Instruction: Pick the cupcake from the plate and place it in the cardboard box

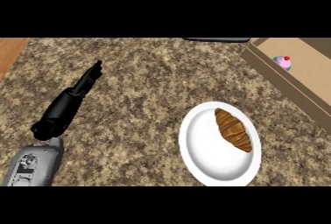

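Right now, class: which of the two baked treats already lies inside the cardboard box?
The cupcake, pink with a red cherry on top, sits inside the cardboard box. The brown croissant lies on the white plate.

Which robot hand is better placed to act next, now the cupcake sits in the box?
Left: only the left robot hand shows, fingers straight, but the pink cupcake already sits inside the cardboard box, so little remains.

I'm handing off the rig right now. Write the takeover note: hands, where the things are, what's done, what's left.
Left hand: open, fingers straight, holding nothing, over the counter at the view's left.
Right hand: not in view.
Cupcake: already inside the cardboard box at upper right.
Plate: holds only a croissant.
Done: cupcake is off the plate and in the box.
Left: nothing obvious; probably just confirm the right hand is clear.
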Tool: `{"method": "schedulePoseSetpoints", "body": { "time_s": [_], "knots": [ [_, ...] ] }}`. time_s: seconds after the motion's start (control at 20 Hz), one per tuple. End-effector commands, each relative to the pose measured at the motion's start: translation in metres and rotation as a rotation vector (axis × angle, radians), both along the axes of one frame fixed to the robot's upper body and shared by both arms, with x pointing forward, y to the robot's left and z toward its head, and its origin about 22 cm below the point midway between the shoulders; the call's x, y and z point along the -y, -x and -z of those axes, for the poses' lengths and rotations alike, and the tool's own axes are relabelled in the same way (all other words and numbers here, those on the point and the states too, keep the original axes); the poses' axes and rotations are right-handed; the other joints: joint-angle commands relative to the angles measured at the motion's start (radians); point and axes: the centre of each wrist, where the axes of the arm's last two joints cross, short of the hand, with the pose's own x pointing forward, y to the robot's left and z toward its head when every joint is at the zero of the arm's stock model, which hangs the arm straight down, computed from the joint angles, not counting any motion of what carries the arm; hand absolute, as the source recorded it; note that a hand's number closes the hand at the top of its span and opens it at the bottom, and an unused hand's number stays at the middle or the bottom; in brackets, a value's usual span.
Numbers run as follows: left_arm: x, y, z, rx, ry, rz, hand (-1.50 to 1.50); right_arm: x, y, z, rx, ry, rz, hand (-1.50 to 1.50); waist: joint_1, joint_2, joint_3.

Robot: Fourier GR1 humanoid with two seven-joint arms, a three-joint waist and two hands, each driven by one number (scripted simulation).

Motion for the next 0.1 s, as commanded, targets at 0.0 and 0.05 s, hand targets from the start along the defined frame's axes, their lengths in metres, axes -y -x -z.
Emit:
{"method": "schedulePoseSetpoints", "body": {
  "time_s": [0.0,0.05],
  "knots": [
    [0.0051,-0.0078,-0.0097,0.025,-0.009,0.008,0.0,0.0229,0.0192,0.0075,0.078,-0.12,0.096,-1.5,-0.001,0.006,0.001],
    [0.0079,-0.0086,-0.0031,0.003,0.011,-0.004,0.0,0.0307,0.0253,0.0032,0.071,-0.107,0.118,-1.5,-0.003,0.004,0.0]
  ]
}}
